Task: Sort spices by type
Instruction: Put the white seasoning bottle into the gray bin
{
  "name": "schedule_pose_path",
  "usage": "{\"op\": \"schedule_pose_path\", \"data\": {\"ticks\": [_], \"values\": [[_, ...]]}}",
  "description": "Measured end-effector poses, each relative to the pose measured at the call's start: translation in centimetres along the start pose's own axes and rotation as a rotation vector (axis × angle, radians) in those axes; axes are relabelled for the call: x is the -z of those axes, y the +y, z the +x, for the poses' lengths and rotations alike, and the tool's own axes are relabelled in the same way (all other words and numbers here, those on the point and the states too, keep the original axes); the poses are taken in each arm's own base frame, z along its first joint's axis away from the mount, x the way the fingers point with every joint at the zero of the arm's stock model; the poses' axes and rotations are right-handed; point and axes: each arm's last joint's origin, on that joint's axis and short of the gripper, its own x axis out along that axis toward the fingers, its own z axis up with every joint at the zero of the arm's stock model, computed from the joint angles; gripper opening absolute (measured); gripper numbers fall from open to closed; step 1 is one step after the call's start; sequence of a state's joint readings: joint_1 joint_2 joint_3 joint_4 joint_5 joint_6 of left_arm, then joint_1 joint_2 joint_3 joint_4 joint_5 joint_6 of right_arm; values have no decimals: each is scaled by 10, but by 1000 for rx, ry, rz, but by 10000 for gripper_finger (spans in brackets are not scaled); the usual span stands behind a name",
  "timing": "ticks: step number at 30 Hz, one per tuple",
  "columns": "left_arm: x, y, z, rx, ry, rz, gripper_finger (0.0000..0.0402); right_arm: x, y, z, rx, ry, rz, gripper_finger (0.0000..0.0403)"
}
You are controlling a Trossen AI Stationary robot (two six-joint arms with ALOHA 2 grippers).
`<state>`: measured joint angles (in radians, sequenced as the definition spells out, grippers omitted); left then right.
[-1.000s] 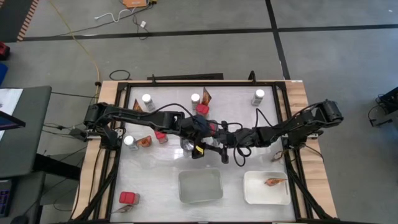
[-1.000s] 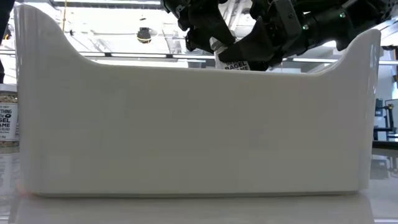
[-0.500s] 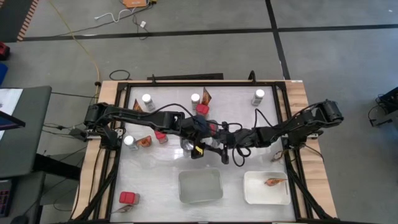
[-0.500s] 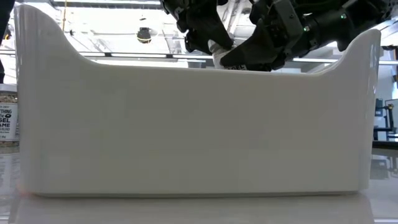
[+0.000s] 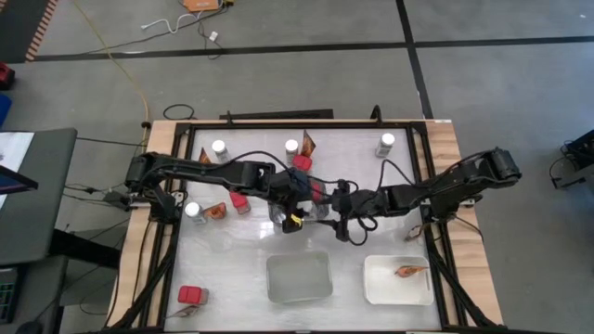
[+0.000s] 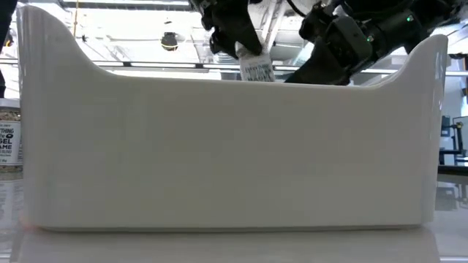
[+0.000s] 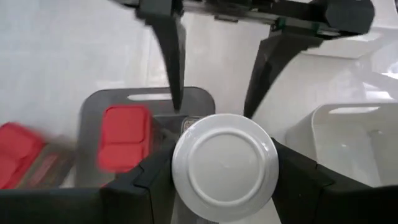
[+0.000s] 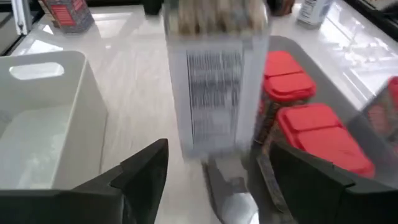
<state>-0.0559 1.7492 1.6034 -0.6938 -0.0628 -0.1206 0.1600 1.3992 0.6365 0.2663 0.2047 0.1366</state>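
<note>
Mid-bench, the left hand (image 7: 224,186) grips a jar (image 7: 224,167) by its white lid, above a grey tray (image 7: 93,112) holding red boxes (image 7: 124,137). The right hand (image 8: 217,168) is open beside it.

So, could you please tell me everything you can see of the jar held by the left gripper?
The jar is clear, squarish in body, with a round white lid and a white label of small dark print; brownish seasoning shows near its top. It hangs upright over the table's middle, above a grey tray that holds red boxes. The left gripper clamps it at the lid end. The right gripper stands open just to the right of it, not touching.
</note>
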Motion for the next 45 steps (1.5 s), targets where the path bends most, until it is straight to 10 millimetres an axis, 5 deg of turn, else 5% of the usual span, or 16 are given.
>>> {"op": "schedule_pose_path", "data": {"ticks": [5, 10, 21, 29, 45], "values": [[-4, -6, -18, -69, 54, -55, 196, -1, -4, -23, 14, 81, 46, 306], [2, -24, -20, -55, 82, -93, 196, 19, -9, -42, 77, 157, 72, 306], [12, -71, -28, -33, 76, -203, 196, 49, -17, -80, 68, 79, 188, 306], [25, -110, -38, -18, 57, -247, 196, 67, -1, -94, 57, 53, 236, 306], [46, -163, -55, 11, 2, -300, 196, 62, 24, -105, -56, -53, 211, 306]]}}
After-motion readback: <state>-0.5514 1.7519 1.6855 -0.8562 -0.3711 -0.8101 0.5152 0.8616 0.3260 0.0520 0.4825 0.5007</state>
